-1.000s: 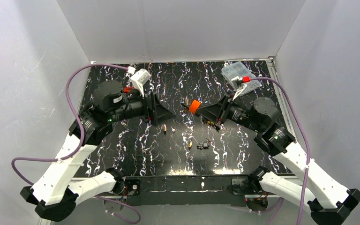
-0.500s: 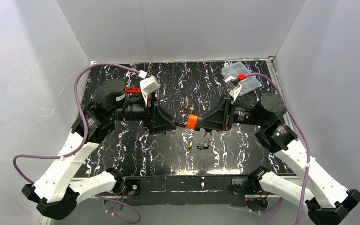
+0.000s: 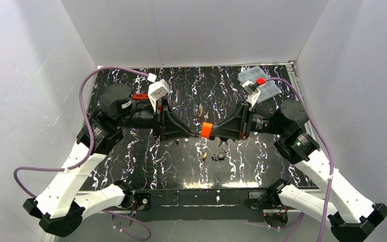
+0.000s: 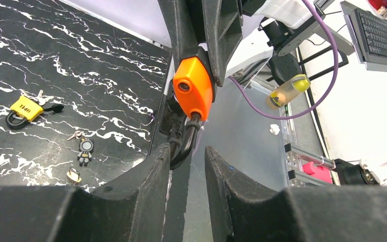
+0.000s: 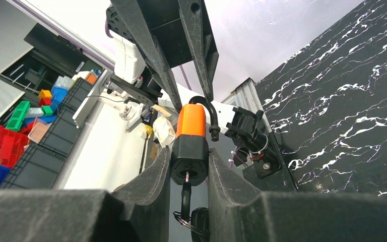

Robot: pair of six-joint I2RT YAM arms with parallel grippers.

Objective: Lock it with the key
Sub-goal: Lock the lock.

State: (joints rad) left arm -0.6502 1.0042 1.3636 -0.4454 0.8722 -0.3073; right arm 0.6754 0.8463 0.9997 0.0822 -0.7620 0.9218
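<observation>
The lock (image 3: 206, 130) is an orange padlock with a black base, held above the table's middle. My right gripper (image 5: 189, 154) is shut on that black base (image 5: 190, 164). The key (image 5: 185, 196), dark-headed on a ring, sticks in the keyhole between my right fingers. The black shackle (image 5: 205, 103) points at my left gripper (image 4: 187, 149). Its jaws stand a narrow gap apart. The shackle's curve (image 4: 190, 138) lies just at the tip of the left finger (image 4: 151, 171), and the other finger is clear of it. In the top view both grippers meet nose to nose at the lock.
On the table lie a yellow padlock (image 4: 25, 108), a small figure keychain (image 4: 84, 150) and a small brass padlock (image 4: 72, 175). A clear compartment box (image 3: 258, 82) stands at the back right. A red-handled wrench (image 3: 141, 96) lies behind the left arm.
My left gripper has swung right up to the lock's shackle while its jaws narrowed. My right gripper carried the lock toward the table's middle, then held still.
</observation>
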